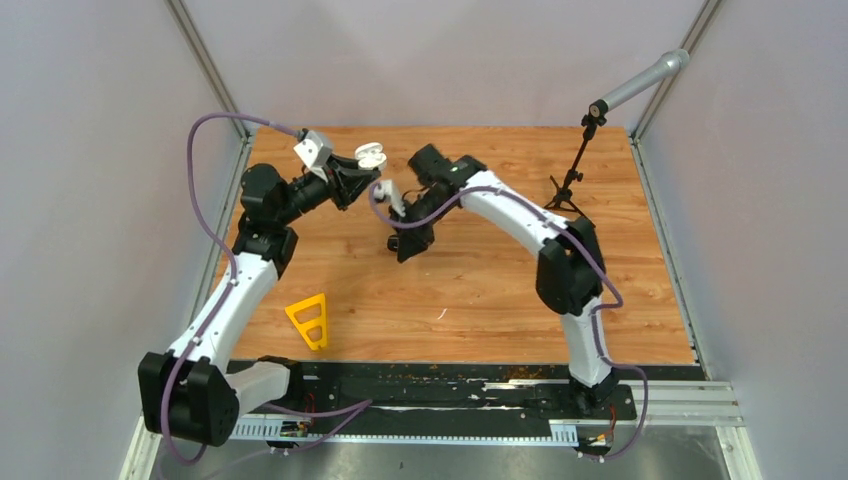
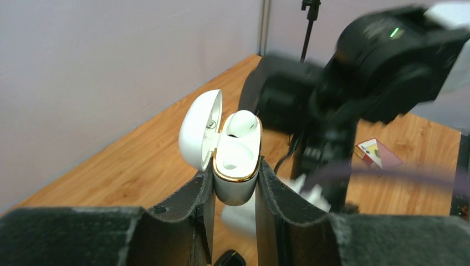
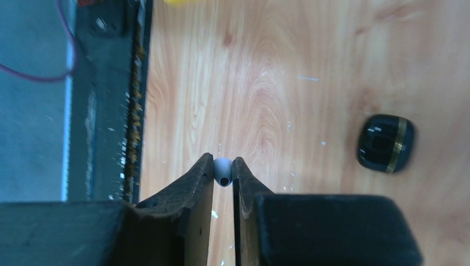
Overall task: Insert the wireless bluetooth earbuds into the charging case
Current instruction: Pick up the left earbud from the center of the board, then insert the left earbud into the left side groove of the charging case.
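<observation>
No legible text; the mark (image 2: pixel 211 124) inside the white charging case (image 2: pixel 237 160) is blurred.

The lower half of the white charging case (image 2: pixel 237 160) is hidden between the fingers of the left pincer (image 2: pixel 235 183), and its base is not seen. Behind it the right arm (image 2: pixel 382 61) is smeared by blur, so its pincer cannot be made out there. A pale shape (image 2: pixel 308 193) below it and a purple cable (image 2: pixel 399 174) are likewise blurred. A black thing (image 2: pixel 229 259) is cut off by the bottom edge. In the right wrist view only the rounded end of a white earbud (image 3: pixel 223 173) is shown between the fingers of the right pincer (image 3: pixel 223 163), and its stem is covered. A yellow thing (image 3: pixel 178 1) is clipped by the top edge.
</observation>
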Available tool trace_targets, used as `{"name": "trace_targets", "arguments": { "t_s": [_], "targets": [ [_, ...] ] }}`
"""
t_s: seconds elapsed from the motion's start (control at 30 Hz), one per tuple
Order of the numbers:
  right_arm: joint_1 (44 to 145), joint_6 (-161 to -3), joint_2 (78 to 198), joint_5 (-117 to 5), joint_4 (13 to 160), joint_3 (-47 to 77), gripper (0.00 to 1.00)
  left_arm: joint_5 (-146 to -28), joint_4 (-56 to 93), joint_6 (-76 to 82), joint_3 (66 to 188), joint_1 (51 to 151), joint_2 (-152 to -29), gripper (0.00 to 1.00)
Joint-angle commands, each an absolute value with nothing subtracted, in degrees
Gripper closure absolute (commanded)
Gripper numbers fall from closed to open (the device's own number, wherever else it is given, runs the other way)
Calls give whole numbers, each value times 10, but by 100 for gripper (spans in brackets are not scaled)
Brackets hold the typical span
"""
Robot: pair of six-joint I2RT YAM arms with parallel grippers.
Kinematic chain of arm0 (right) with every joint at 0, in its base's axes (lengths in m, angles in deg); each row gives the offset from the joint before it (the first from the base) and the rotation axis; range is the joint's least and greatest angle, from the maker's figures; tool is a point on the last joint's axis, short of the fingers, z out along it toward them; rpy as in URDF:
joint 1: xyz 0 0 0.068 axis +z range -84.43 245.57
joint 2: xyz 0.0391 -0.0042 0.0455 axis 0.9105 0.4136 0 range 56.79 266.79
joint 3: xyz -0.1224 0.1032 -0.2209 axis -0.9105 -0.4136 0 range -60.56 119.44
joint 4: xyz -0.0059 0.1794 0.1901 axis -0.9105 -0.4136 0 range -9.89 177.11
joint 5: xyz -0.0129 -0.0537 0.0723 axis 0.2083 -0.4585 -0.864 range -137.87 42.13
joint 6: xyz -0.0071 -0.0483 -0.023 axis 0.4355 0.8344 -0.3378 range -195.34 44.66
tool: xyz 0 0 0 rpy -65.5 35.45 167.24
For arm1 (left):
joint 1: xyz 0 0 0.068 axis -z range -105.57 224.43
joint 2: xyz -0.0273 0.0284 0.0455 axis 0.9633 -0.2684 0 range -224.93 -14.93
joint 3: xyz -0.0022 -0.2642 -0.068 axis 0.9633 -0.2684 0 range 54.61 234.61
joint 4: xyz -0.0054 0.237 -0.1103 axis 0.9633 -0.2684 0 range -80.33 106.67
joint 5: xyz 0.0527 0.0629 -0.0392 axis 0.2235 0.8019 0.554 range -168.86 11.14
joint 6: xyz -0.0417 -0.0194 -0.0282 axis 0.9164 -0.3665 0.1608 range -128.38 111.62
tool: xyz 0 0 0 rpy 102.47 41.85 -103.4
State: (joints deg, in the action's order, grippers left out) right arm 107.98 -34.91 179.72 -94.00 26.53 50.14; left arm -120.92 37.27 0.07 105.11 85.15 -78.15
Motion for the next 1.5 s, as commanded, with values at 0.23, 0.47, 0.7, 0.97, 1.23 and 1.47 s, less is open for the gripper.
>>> {"name": "trace_targets", "arguments": {
  "t_s": [0.23, 0.47, 0.7, 0.97, 1.23, 1.47],
  "targets": [
    [962, -695, 1580, -1088, 441, 581, 88, -1269, 475, 31, 1155, 850, -899, 100],
    [962, -880, 1575, -1070, 628, 601, 87, -1289, 481, 45, 1133, 885, -890, 100],
    [1006, -923, 1625, -997, 675, 705, 89, -1290, 498, 75, 1115, 922, -857, 100],
    [1023, -919, 1619, -935, 686, 687, 91, -1270, 495, 108, 1135, 924, -835, 100],
    [1023, -926, 1615, -940, 701, 660, 91, -1252, 493, 117, 1158, 924, -833, 100],
    [1022, -917, 1613, -937, 701, 662, 92, -1231, 492, 137, 1169, 923, -834, 100]
  ]
}}
